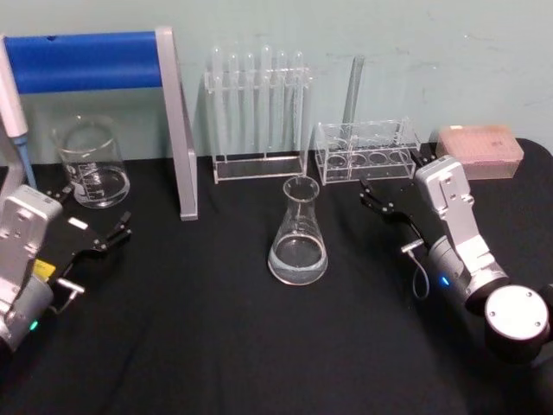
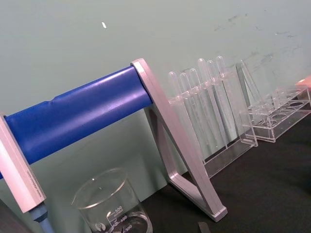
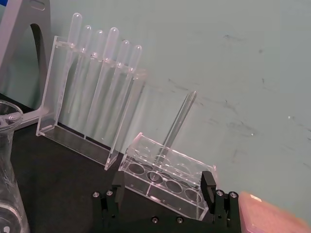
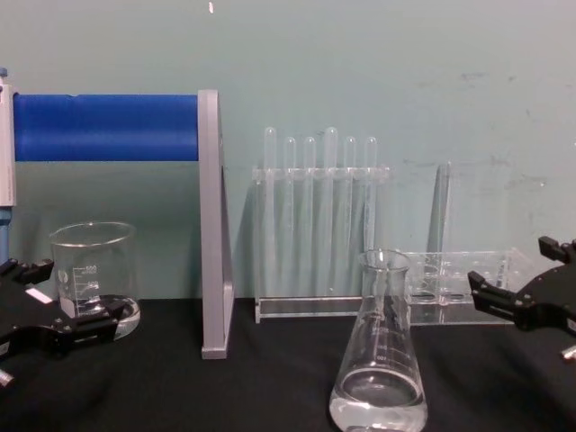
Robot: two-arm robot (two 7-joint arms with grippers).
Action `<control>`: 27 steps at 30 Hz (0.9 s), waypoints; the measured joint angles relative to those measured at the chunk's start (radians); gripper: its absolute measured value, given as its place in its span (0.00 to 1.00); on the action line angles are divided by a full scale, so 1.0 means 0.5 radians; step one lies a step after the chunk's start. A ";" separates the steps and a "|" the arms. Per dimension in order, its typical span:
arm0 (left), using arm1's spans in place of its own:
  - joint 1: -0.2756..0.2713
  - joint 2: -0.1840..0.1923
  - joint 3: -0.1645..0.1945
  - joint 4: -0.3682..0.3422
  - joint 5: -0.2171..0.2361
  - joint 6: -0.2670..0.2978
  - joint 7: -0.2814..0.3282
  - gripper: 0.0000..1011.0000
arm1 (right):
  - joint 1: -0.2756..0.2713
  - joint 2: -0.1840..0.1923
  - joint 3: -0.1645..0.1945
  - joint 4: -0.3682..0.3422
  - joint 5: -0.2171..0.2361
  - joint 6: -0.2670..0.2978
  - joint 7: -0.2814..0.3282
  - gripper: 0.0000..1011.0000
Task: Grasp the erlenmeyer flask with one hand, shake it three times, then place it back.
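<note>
Head view | right gripper [image 1: 386,195] fingers spread, empty | left gripper [image 1: 93,221] same | erlenmeyer flask [image 1: 299,232] untouched

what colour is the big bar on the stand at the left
Bright blue bar on a silver-grey stand, clearest in the chest view.

One erlenmeyer flask [image 1: 298,233], one beaker [image 1: 91,162], two racks [image 1: 257,117], seven test tubes [image 4: 330,202].

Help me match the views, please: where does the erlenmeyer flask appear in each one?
Head view: erlenmeyer flask at centre, on the black cloth.
Chest view: low, right of centre.
Right wrist view: cut off at the edge.
Left wrist view: not in it.
Shared landmark: the tall test tube rack.
</note>
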 joint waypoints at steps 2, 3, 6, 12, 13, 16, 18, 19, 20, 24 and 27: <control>0.000 0.000 0.000 0.000 0.000 0.000 0.000 0.99 | 0.000 0.000 0.000 0.000 0.000 0.000 0.000 0.99; 0.000 0.000 0.000 0.000 0.000 0.000 0.000 0.99 | 0.001 0.000 0.000 0.000 0.000 0.000 0.000 0.99; 0.000 0.000 0.000 0.000 0.000 0.000 0.000 0.99 | 0.001 0.000 -0.001 0.000 0.000 0.000 -0.001 0.99; 0.000 0.000 0.000 0.000 0.000 0.000 0.000 0.99 | 0.001 0.001 -0.003 0.000 0.000 0.000 -0.002 0.99; 0.000 0.000 0.000 0.000 0.000 0.000 0.000 0.99 | 0.001 0.002 -0.003 0.000 0.000 0.000 -0.002 0.99; 0.000 0.000 0.000 0.000 0.000 0.000 0.000 0.99 | 0.001 0.002 -0.004 0.000 0.000 0.000 -0.002 0.99; 0.000 0.000 0.000 0.000 0.000 0.000 0.000 0.99 | 0.001 0.002 -0.004 0.000 0.000 0.000 -0.003 0.99; 0.000 0.000 0.000 0.000 0.000 0.000 0.000 0.99 | 0.001 0.003 -0.004 0.000 0.000 0.000 -0.003 0.99; 0.000 0.000 0.000 0.000 0.000 0.000 0.000 0.99 | 0.001 0.003 -0.004 0.000 0.001 0.000 -0.003 0.99; 0.000 0.000 0.000 0.000 0.000 0.000 0.000 0.99 | 0.001 0.003 -0.005 -0.001 0.001 0.000 -0.003 0.99; 0.000 0.000 0.000 0.000 0.000 0.000 0.000 0.99 | 0.001 0.003 -0.005 -0.001 0.001 -0.001 -0.004 0.99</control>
